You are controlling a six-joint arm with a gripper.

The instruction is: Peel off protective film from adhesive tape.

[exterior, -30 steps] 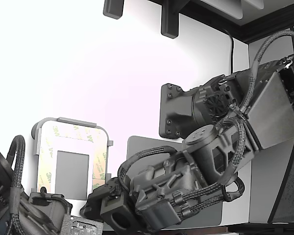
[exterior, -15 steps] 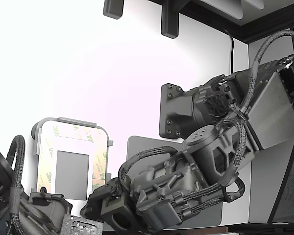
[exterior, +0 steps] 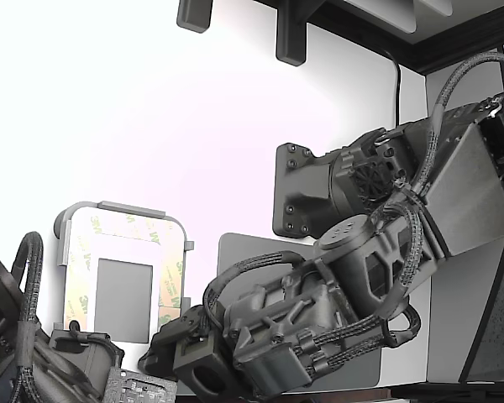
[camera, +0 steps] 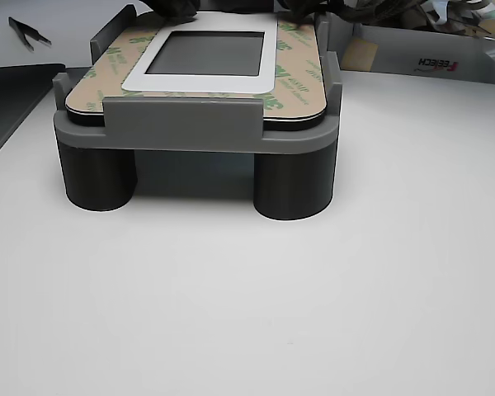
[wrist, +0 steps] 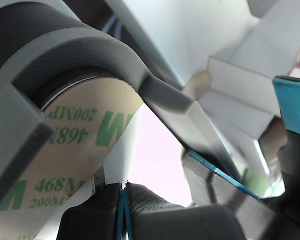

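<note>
A bright white worktop (exterior: 151,126) fills the exterior view, washed out by strong light, with dark brackets (exterior: 290,38) at its far edge. At that view's left, a light grey frame (exterior: 77,210) is seen, holding a plate bordered by film (exterior: 77,264) printed with green logos around a plain grey rectangle (exterior: 123,298). The tape beneath the film cannot be told apart. A second arm (exterior: 17,336) is partly visible at the lower left corner. Toward the middle, a dark grey mat (exterior: 235,248) lies just beside the frame and is largely covered by the working arm (exterior: 378,243), which reaches in from the exterior view's right; its wrist is lowered at the frame's near right corner.

In the other view, the frame (camera: 194,124) is shown raised on two dark round legs (camera: 293,186) above the white worktop (camera: 247,313), with tweezers (camera: 26,31) at the far left and an open box (camera: 421,54) at the far right.

In the wrist view, the film (wrist: 75,155) is seen very close, lying under the frame's rounded corner (wrist: 75,45). The fingers (wrist: 240,180), edged in blue, are closed together, and nothing can be seen held between them.
</note>
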